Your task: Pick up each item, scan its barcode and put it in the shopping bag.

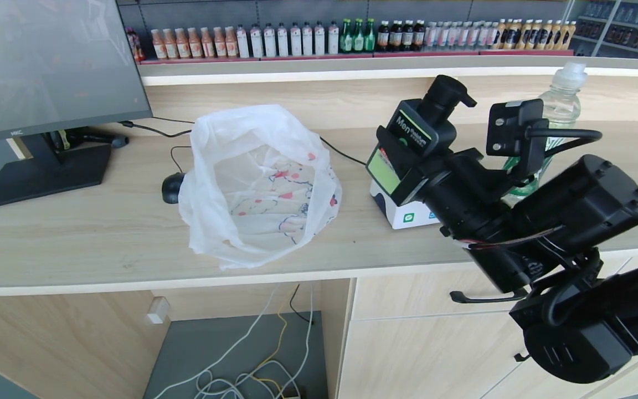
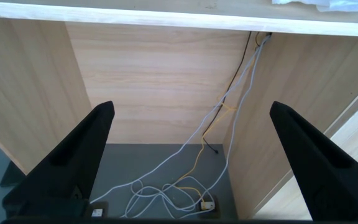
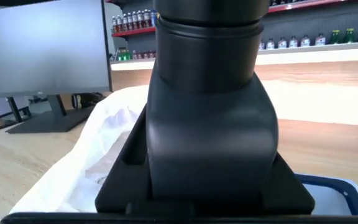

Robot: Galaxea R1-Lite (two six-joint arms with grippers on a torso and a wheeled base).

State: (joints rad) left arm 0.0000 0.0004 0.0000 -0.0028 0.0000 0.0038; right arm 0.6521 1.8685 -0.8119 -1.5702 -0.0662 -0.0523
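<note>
A: Fingers of the right gripper (image 1: 407,160): clenched or slack?

B: Clenched on the black pump bottle (image 1: 424,127), one finger on each flank of its body. The bottle is held off the wooden counter (image 1: 75,233), tilted, with its pump head pointing up and towards the back wall.

A: Where does it sit relative to the scanner?

B: Just over the white scanner box (image 1: 402,213). I cannot tell whether they touch.

A: And the shopping bag (image 1: 258,183)?

B: It is white plastic with red and blue print. It stands open on the counter to the left of the scanner box and apart from it. A black mouse (image 1: 172,187) sits against its left side, and a monitor (image 1: 47,61) stands further left.

A: Any other items?

B: A clear plastic bottle (image 1: 562,100) with a white cap stands on the counter behind the right arm. A shelf of drinks bottles (image 1: 352,36) runs along the back.

A: What about the left gripper (image 2: 191,109)?

B: It is below the counter's edge, its fingers (image 2: 73,162) spread wide with nothing between them. It faces the recess where cables (image 2: 185,193) lie on the grey floor
</note>
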